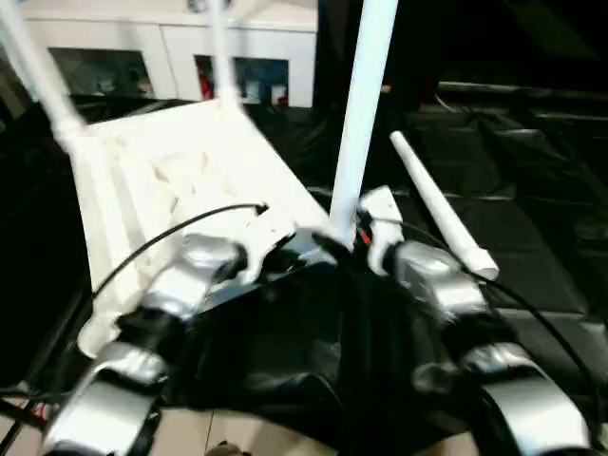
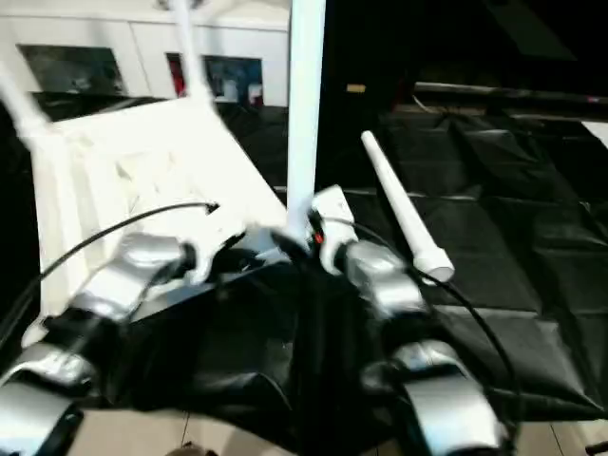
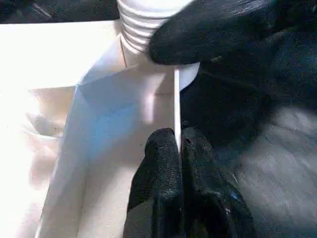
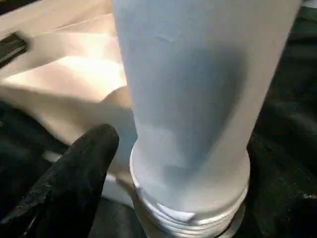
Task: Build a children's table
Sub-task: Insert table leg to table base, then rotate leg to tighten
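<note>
The children's table lies upside down, its white ribbed top (image 1: 180, 161) on black mats. Two legs stand at its far corners (image 1: 38, 66) (image 1: 220, 47). A third white leg (image 1: 366, 95) stands upright at the near right corner, its threaded base (image 4: 188, 208) at the socket. My right gripper (image 1: 366, 228) is at that base. My left gripper (image 3: 177, 139) is shut on the top's thin rim (image 3: 176, 99) just beside that corner. A fourth leg (image 1: 442, 214) lies loose on the mat to the right.
A white cabinet with glass doors (image 1: 171, 57) stands behind the table top. Black padded mats (image 1: 532, 237) cover the floor to the right and front. Black cables run over both silver forearms.
</note>
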### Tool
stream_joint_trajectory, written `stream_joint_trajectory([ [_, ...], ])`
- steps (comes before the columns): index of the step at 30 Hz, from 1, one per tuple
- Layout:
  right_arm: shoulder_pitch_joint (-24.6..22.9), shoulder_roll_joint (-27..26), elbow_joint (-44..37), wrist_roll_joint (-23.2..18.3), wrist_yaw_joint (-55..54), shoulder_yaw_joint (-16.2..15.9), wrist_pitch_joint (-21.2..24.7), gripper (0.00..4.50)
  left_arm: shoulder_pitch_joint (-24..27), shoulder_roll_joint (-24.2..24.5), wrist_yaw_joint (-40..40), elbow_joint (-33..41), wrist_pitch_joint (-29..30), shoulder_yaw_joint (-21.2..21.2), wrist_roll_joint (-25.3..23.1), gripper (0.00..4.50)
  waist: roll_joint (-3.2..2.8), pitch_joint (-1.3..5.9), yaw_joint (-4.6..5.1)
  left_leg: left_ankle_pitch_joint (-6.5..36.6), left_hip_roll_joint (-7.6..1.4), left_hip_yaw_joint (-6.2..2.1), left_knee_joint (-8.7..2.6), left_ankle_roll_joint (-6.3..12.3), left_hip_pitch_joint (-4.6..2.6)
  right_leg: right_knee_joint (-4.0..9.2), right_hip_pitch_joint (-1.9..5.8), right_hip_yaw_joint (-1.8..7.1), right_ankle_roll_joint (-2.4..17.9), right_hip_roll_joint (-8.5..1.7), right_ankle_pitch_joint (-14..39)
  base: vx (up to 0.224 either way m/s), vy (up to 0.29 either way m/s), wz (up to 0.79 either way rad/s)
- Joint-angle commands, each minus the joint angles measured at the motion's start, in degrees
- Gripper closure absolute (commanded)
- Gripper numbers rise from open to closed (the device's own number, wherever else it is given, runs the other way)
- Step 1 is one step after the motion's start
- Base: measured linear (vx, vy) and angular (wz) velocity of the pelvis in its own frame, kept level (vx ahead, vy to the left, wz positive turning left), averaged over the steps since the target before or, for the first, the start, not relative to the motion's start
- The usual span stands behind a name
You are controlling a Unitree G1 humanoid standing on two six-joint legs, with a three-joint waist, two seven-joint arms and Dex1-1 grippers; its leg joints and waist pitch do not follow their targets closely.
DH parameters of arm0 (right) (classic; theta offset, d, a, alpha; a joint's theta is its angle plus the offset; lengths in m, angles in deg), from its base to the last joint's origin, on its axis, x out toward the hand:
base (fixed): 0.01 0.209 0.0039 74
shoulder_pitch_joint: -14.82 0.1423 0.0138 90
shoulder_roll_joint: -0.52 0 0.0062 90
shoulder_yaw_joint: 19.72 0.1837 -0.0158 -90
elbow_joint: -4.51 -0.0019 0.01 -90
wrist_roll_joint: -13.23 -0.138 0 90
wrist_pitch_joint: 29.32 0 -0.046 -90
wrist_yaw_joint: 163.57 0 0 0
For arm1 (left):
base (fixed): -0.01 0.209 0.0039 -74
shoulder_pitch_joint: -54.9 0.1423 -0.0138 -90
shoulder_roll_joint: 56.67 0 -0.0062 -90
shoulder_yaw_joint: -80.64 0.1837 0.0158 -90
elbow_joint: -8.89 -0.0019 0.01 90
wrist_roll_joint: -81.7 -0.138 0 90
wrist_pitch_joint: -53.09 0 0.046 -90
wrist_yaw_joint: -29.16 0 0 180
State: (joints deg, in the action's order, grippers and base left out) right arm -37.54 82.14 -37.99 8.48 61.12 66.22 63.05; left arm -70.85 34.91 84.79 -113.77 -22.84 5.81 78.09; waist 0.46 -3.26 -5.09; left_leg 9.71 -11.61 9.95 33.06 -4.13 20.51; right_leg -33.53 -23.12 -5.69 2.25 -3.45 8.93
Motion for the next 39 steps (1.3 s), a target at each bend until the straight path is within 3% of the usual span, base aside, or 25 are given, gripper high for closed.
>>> stream_joint_trajectory([
  [1,-1.4,-0.6,-3.6,-1.1,9.4,-5.3,1.3,0.53,0.0,-1.0,3.4,3.8,-2.6,2.2,2.4,4.50,0.23,4.01,-0.27,11.2,-2.05,-0.28,-3.46,3.22,-0.42,3.66,3.34,3.27,9.8,-5.10,15.9,0.000,0.000,0.00],
  [8,-5.2,5.8,-11.1,-2.3,22.3,-8.4,4.0,0.53,3.1,3.2,12.6,8.1,-4.0,3.3,4.3,4.50,0.09,4.02,-1.42,11.2,-2.29,-0.19,-3.40,3.43,-0.49,3.60,3.15,3.34,9.2,-5.17,16.6,0.000,0.000,0.00],
  [12,-6.2,7.2,-13.0,-2.2,24.6,-9.0,4.7,0.53,4.2,4.7,15.1,9.1,-4.7,3.7,4.5,4.50,0.11,3.80,-1.57,12.6,-2.19,-0.23,-3.56,2.71,-0.64,4.07,2.89,3.30,8.3,-5.14,19.8,0.000,0.000,0.00],
  [16,-6.7,8.0,-14.5,-2.5,26.3,-9.4,5.9,0.96,4.9,5.8,16.7,9.8,-4.7,3.9,4.7,4.50,0.14,3.80,-1.44,13.6,-2.15,-0.36,-3.60,2.08,-0.80,4.35,2.84,3.25,7.6,-5.18,22.1,0.000,0.000,0.00],
  [21,-7.8,8.5,-16.8,-2.8,27.5,-10.2,7.6,1.38,5.7,6.7,18.2,10.8,-4.3,4.1,4.9,4.50,0.22,4.04,-1.59,11.3,-2.20,-0.33,-3.52,2.59,-0.49,3.72,3.03,3.29,8.3,-5.05,18.0,0.000,0.000,0.00],
  [26,-8.3,8.2,-17.2,-2.6,27.5,-10.4,8.1,1.71,5.9,6.7,17.9,10.6,-4.2,4.0,4.9,4.50,0.21,3.91,-1.58,11.9,-2.11,-0.32,-3.53,2.33,-0.55,3.91,3.01,3.24,8.3,-5.10,19.3,0.000,0.000,0.00],
  [28,-8.3,7.6,-16.8,-2.4,26.3,-10.2,8.0,1.72,5.7,6.2,17.0,10.3,-4.0,3.6,4.8,4.50,0.28,3.90,-1.56,12.3,-2.10,-0.31,-3.53,2.16,-0.61,4.06,2.98,3.25,7.9,-5.16,20.3,0.000,0.000,0.00],
  [30,-7.3,5.0,-13.2,-0.8,18.6,-8.5,6.9,1.78,4.3,4.0,12.4,8.6,-2.6,2.0,4.6,4.50,0.36,3.89,-1.51,12.2,-2.07,-0.33,-3.54,2.05,-0.58,4.08,3.01,3.27,7.6,-5.19,20.8,0.000,0.000,0.00],
  [33,-5.6,2.4,-8.7,0.7,10.0,-6.7,6.2,1.79,2.9,1.8,8.2,7.2,-1.4,0.6,4.4,4.50,0.37,3.57,-0.98,13.8,-1.87,-0.47,-3.68,1.12,-0.83,4.70,2.74,3.11,6.7,-5.30,24.9,0.000,0.000,0.00],
  [34,-4.9,1.6,-7.2,1.1,6.9,-6.1,6.2,1.80,2.3,1.2,6.7,6.7,-1.1,0.3,4.2,4.50,0.58,3.42,-0.49,15.2,-1.58,-0.67,-3.68,0.34,-0.98,5.18,2.85,2.85,5.5,-5.47,29.2,0.000,0.000,0.00],
  [36,-3.4,-0.6,-3.9,1.3,-0.1,-4.2,7.2,1.80,1.0,-0.4,2.9,5.7,0.4,-0.5,3.5,4.50,0.54,3.43,0.20,15.7,-1.47,-0.73,-3.60,0.01,-1.14,5.55,2.61,2.77,4.6,-5.41,31.1,0.000,0.000,0.00],
  [37,-2.6,-1.7,-2.4,1.2,-3.2,-3.3,7.4,1.80,0.0,-1.2,0.5,4.9,1.3,-0.8,2.9,4.50,0.85,3.52,0.44,15.4,-1.42,-0.81,-3.60,0.16,-0.81,5.49,2.92,2.69,4.1,-5.45,31.3,0.000,0.000,0.00],
  [38,-2.1,-2.4,-1.4,1.2,-5.2,-2.8,7.3,1.80,-0.6,-1.7,-1.0,4.3,1.8,-1.0,2.4,4.50,0.65,3.54,0.52,15.3,-1.38,-0.74,-3.57,0.35,-0.99,5.61,2.62,2.78,4.1,-5.37,31.1,0.000,0.000,0.00],
  [39,-1.3,-3.6,0.1,0.6,-8.2,-1.6,7.7,1.80,-1.7,-2.7,-3.6,3.3,2.3,-1.4,1.8,4.50,0.83,3.61,0.45,15.2,-1.38,-0.69,-3.44,0.54,-1.12,5.66,2.58,2.78,4.0,-5.41,30.8,0.000,0.000,0.00],
])
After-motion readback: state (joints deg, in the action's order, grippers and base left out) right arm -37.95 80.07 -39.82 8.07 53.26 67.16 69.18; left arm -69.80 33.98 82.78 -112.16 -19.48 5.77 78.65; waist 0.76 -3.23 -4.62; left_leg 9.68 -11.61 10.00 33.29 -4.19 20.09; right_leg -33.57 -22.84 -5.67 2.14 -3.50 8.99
